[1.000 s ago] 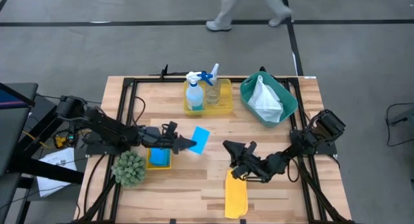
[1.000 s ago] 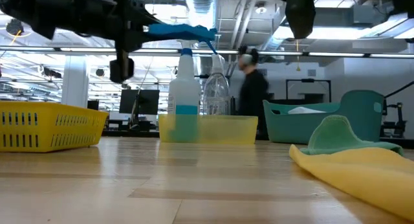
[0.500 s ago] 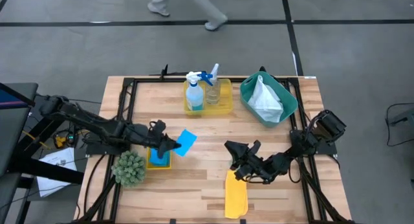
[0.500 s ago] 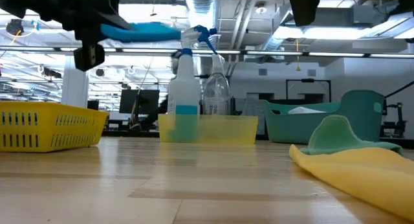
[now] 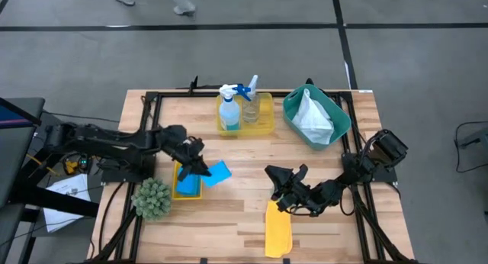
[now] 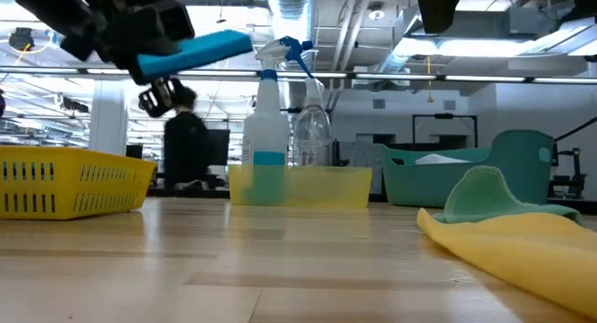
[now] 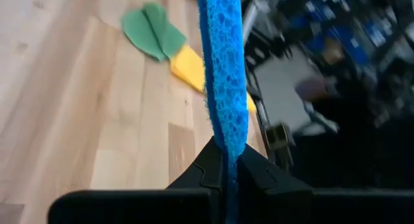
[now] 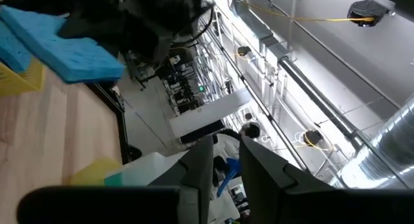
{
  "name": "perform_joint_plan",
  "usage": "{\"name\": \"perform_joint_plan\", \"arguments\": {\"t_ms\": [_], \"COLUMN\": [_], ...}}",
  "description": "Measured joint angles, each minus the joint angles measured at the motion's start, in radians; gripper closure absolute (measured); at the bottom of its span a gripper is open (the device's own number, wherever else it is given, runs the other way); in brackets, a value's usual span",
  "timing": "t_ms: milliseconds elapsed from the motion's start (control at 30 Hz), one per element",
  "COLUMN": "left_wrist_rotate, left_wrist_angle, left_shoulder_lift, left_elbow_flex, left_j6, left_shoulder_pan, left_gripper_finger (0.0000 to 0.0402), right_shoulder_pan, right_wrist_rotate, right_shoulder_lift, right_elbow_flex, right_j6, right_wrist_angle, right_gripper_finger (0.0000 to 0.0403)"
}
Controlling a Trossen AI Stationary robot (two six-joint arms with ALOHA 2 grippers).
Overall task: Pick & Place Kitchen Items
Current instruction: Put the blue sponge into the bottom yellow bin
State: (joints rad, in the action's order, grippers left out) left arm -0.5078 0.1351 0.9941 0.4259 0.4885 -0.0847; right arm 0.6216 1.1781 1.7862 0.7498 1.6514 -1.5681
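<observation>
My left gripper is shut on a blue sponge and holds it in the air at the right rim of a small yellow tray. A second blue sponge lies in that tray. My right gripper hovers above the table's middle, pointing slightly upward, its fingers a little apart with nothing between them. Below it a yellow cloth lies flat by the near edge, with a green cloth resting on its far end. My left gripper pinches the sponge's two broad faces between its fingers at one end. The rest of the sponge sticks out past the fingertips. The sponge is lifted clear of table and tray and tilted, its free end higher.
A spiky green ball sits beside the small tray at the near left. At the far edge a yellow tray holds a blue-liquid spray bottle and a clear bottle. A teal bin with a white cloth stands far right.
My left gripper has drawn back toward the table's left edge with the sponge and rolled its wrist. The sponge has gone from over the table's middle to the small tray's right rim and now tilts, where it was level. A person has walked past behind the table.
</observation>
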Motion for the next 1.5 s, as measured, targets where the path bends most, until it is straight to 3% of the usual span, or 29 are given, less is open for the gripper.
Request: {"name": "perform_joint_plan", "arguments": {"t_ms": [167,333,500,667,900,1133,1500], "left_wrist_rotate": [-0.217,-0.379,-0.398,-0.404,-0.513,-0.555,-0.591], "left_wrist_angle": [0.000,-0.025,-0.248,-0.448,-0.514,-0.428,-0.281], "left_shoulder_lift": [0.118,0.231,0.321,0.408,0.476,0.514,0.513], "left_elbow_flex": [0.025,0.136,0.302,0.441,0.479,0.478,0.478], "left_j6": [-0.148,-0.299,-0.501,-0.632,-0.623,-0.556,-0.457], "left_shoulder_pan": [-0.047,-0.035,-0.027,-0.001,0.026,0.089,0.136], "left_gripper_finger": [0.0396,0.0396,0.0396,0.0396,0.0396,0.0396,0.0396], "right_shoulder_pan": [0.000,0.002,0.002,0.017,0.038,-0.010,-0.060], "right_wrist_rotate": [-0.001,-0.002,-0.015,-0.136,-0.320,-0.478,-0.590], "right_shoulder_lift": [0.000,-0.001,-0.001,-0.001,0.000,0.000,0.000], "right_elbow_flex": [0.000,0.000,0.000,0.000,0.003,0.066,0.134], "right_j6": [-0.043,-0.088,-0.239,-0.426,-0.491,-0.493,-0.492], "right_wrist_angle": [0.004,0.024,0.131,0.407,0.570,0.660,0.689], "right_gripper_finger": [0.0334,0.0334,0.0334,0.0334,0.0337,0.0335,0.0294]}}
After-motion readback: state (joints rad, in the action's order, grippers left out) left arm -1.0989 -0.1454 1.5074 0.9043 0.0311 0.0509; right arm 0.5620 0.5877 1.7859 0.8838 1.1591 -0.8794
